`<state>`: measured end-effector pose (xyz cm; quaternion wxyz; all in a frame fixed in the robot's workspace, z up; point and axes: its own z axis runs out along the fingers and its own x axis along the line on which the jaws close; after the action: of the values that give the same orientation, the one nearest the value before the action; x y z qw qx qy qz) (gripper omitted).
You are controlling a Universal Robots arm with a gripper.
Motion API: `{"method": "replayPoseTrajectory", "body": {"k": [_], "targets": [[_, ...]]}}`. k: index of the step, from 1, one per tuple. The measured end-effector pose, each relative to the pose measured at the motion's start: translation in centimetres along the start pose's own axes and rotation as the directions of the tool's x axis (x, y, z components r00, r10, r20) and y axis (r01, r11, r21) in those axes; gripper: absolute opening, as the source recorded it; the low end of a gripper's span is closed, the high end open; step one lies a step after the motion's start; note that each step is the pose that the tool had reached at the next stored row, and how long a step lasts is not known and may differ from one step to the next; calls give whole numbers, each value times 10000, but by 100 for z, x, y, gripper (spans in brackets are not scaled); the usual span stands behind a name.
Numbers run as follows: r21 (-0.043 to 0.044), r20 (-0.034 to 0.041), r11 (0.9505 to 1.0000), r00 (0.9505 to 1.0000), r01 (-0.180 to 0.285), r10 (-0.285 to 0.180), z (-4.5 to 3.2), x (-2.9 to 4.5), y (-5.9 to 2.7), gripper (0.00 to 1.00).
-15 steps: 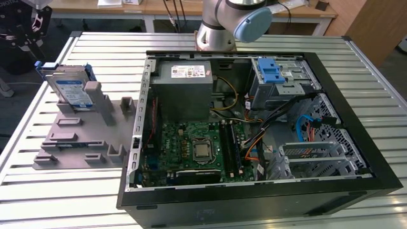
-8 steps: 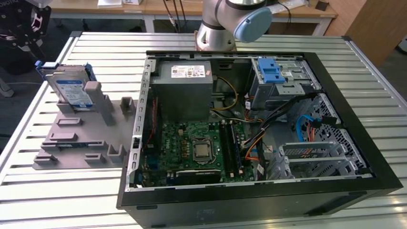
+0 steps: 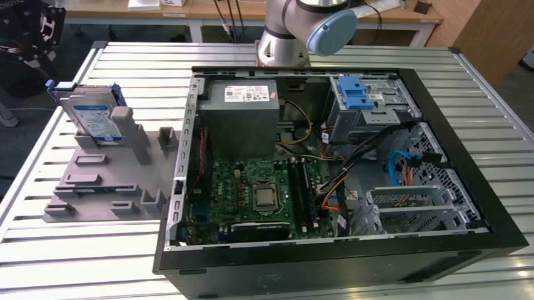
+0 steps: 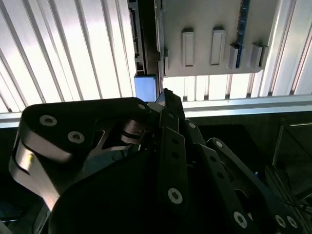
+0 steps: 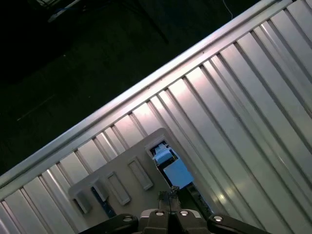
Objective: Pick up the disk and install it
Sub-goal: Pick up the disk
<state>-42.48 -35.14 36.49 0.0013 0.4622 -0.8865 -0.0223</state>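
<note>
The tool (image 5: 169,194) hangs above the desk (image 5: 243,97) with its tips pressed together and nothing between them. Just past the tips in both wrist views is the disk (image 4: 139,44), standing on edge in a grey holder (image 4: 214,29), thin edge up toward the tool. That edge's length seems to run aslant to the line along which the tips would part. Beyond the holder, toward the exterior view's right, lies the open case (image 3: 334,156).
</note>
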Motion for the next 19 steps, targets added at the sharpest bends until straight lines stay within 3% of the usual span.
{"method": "replayPoseTrajectory", "body": {"k": [5,9,13,17,19], "targets": [[0,-23,9962,9962,869,-869,6,0,0,11],[-7,-46,9873,9873,1587,-1587,12,0,0,11],[-25,-72,9730,9730,2307,-2307,18,0,-1,11],[-45,-96,9549,9548,2970,-2971,25,0,-1,11],[-45,-100,9488,9488,3158,-3159,31,-5,3,11]]}}
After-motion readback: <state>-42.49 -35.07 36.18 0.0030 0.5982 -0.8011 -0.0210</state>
